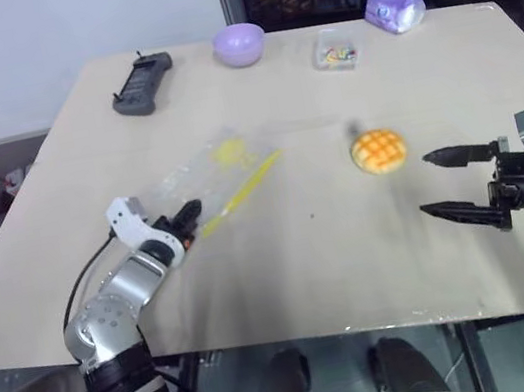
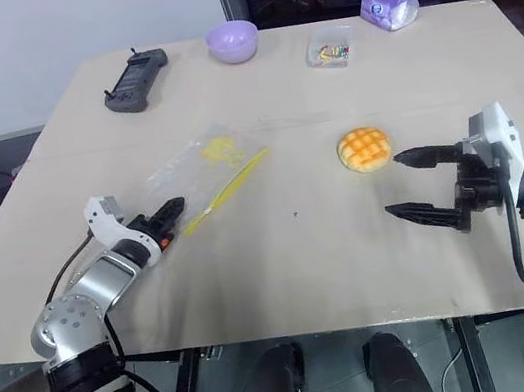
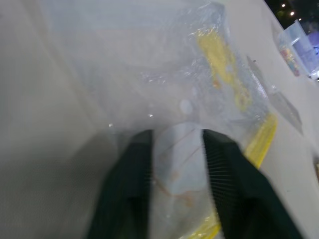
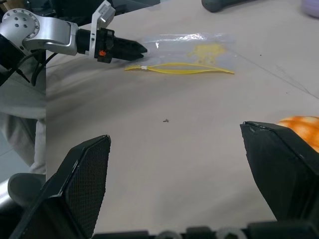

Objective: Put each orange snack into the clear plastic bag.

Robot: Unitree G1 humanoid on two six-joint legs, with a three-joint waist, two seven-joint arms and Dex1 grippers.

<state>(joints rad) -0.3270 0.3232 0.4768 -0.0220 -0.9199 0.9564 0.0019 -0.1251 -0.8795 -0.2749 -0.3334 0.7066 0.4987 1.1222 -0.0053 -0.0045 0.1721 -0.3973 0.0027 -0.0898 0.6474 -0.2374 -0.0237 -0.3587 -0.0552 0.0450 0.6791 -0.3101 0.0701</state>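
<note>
The orange snack (image 1: 378, 151), a domed bun with a grid top, lies on the table right of centre. The clear plastic bag (image 1: 217, 168) lies flat to its left, its yellow seal strip (image 1: 245, 185) facing the bun. My left gripper (image 1: 189, 216) is at the bag's near left corner, closing on the film, which shows between its fingers (image 3: 134, 164) in the left wrist view. My right gripper (image 1: 425, 186) hovers open a little to the right of the bun and nearer the front edge, with nothing in it. The bun's edge (image 4: 301, 127) peeks past one of its fingers.
Along the far side of the table (image 1: 260, 298) stand a black handheld controller (image 1: 143, 83), a lavender bowl (image 1: 239, 44), a small clear box of colourful bits (image 1: 335, 49) and a purple tissue pack (image 1: 395, 5). Bare tabletop separates bag and bun.
</note>
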